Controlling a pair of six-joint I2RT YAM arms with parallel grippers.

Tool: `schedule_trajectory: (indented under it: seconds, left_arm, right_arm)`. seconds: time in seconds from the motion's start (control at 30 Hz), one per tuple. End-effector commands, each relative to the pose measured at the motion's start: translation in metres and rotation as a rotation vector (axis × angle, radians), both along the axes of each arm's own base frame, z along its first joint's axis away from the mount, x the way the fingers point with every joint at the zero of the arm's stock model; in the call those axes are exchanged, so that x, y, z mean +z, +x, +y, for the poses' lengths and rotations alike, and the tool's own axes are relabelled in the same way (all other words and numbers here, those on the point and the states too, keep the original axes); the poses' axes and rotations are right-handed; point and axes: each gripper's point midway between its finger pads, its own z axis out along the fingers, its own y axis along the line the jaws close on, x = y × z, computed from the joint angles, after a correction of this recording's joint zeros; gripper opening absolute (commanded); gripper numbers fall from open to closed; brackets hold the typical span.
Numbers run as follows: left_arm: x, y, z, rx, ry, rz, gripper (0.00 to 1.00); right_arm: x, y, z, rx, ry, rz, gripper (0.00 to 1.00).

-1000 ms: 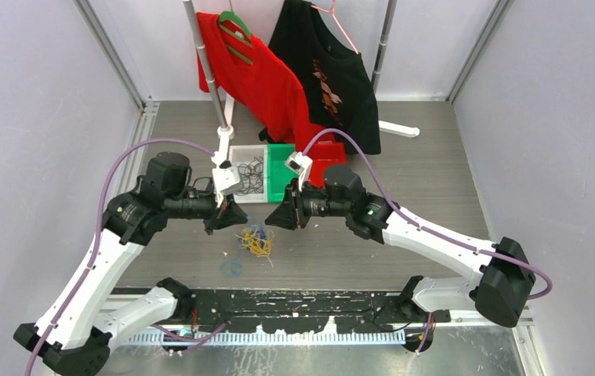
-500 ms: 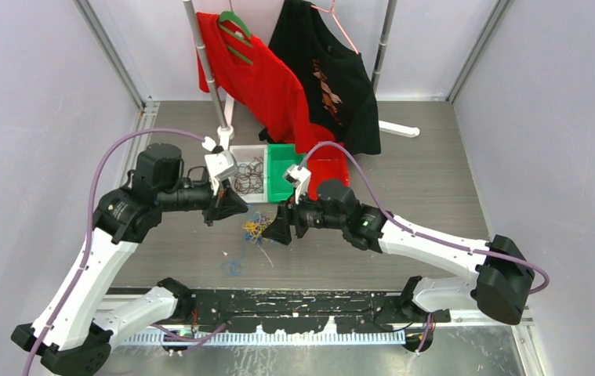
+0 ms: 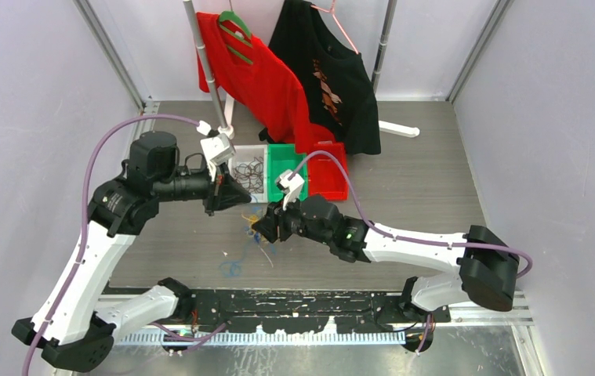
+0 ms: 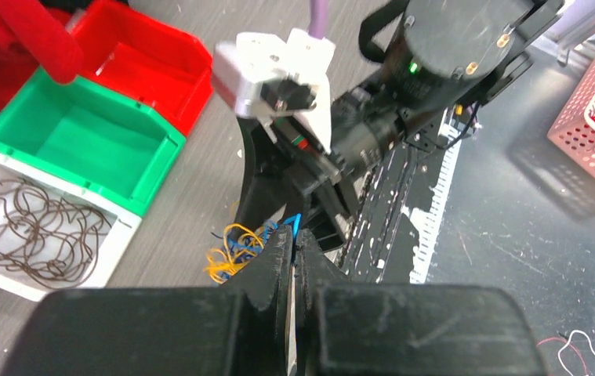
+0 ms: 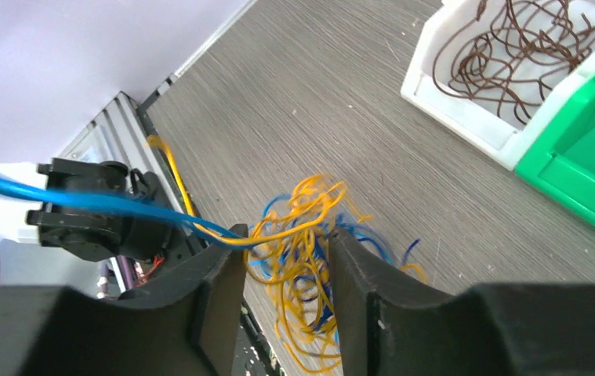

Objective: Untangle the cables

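You have the right gripper (image 5: 286, 247) with its fingers parted around the yellow and blue cables (image 5: 303, 205) on the grey surface (image 5: 317, 86), a blue strand (image 5: 82, 200) stretched taut leftward, and a white bin (image 5: 451, 117) of brown wires (image 5: 506, 47) beside a green bin (image 5: 584, 164) beyond.

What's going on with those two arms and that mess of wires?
Two robot arms are untangling a clump of yellow and blue cables on the table. The left end effector is shut on a blue strand, which runs taut out of the clump. The right end effector is open, its fingers straddling the clump. Brown cables lie in the white bin.
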Motion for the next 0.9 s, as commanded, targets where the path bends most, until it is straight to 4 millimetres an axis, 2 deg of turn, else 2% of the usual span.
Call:
schedule_trajectory:
  seconds: [0.0, 0.07, 0.17, 0.5, 0.73, 0.87]
  left_arm:
    - [0.042, -0.007, -0.004, -0.029, -0.083, -0.074, 0.00]
    - [0.049, -0.006, -0.003, -0.019, -0.086, -0.095, 0.00]
    - [0.063, -0.003, 0.002, 0.002, -0.083, -0.160, 0.00]
    - [0.117, 0.025, 0.030, 0.180, -0.045, -0.437, 0.00]
    - [0.167, 0.036, 0.058, 0.333, -0.038, -0.637, 0.00]
    - [0.203, 0.037, 0.073, 0.414, -0.068, -0.763, 0.00]
  right_arm:
    - [0.000, 0.010, -0.003, -0.060, 0.016, -0.044, 0.42]
    - [-0.011, 0.007, -0.009, -0.061, -0.012, -0.030, 0.37]
    - [-0.021, 0.002, -0.022, -0.071, -0.027, -0.019, 0.36]
    - [-0.039, -0.004, -0.066, -0.149, -0.107, -0.007, 0.28]
    - [-0.055, -0.010, -0.084, -0.163, -0.191, 0.032, 0.32]
    - [-0.054, -0.013, -0.090, -0.166, -0.219, 0.044, 0.36]
